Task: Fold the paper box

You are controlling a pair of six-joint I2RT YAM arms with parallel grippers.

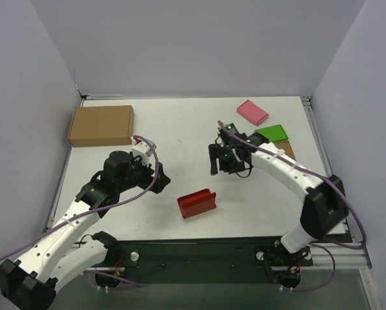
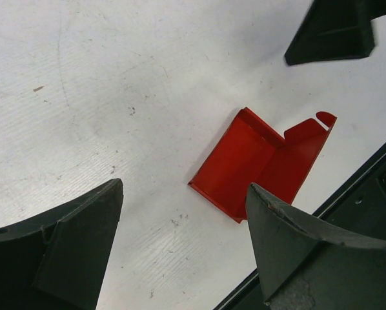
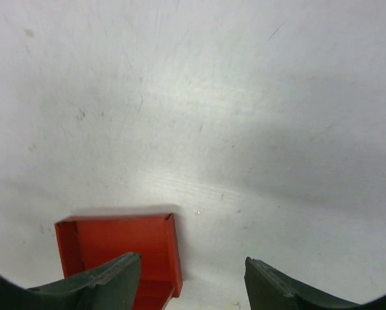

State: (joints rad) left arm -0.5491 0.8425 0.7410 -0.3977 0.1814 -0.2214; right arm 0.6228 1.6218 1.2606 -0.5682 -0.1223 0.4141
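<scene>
Left gripper [image 1: 162, 177]: spread wide, empty, just left of box [image 1: 197, 203].
Right gripper [image 1: 223, 165]: open, holding nothing, beyond box, apart.
Carton [image 1: 101, 125]: well beyond box, leftward.
Box: lying open, one wall raised, touched by neither gripper.
Step, judged: approach; pin base, press flap along crease, slowly.
Hidden: box's near end behind right gripper in wrist view; creases unclear.

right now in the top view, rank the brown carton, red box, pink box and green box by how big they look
1. brown carton, clearly largest
2. paper box, the red one, though it lies nearer the camera
3. pink box and green box: too alike to rank
</scene>
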